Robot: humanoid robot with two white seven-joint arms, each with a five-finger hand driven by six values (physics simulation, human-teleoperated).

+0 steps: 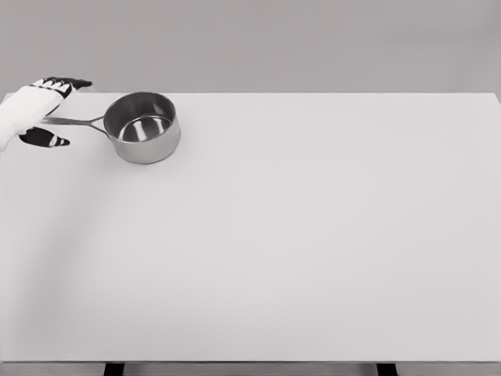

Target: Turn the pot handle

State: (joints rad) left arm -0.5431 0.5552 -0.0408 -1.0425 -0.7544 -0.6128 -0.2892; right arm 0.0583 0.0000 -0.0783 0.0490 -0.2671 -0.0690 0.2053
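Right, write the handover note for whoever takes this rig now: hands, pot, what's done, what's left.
Left hand: at the table's far left edge, over the outer end of the pot handle, fingers spread above and below it. Whether it actually grips the handle cannot be told from the head view.
Right hand: not in view.
Pot: steel saucepan, upright and empty, on the far left part of the white table, handle pointing left toward the hand.
Done: the hand has reached the handle.
Left: secure the grasp and swing the handle round; no rotation can be confirmed from this picture.

Silver pot (142, 128), white table (313, 235), white hand (35, 110) w/ black fingers (70, 82).
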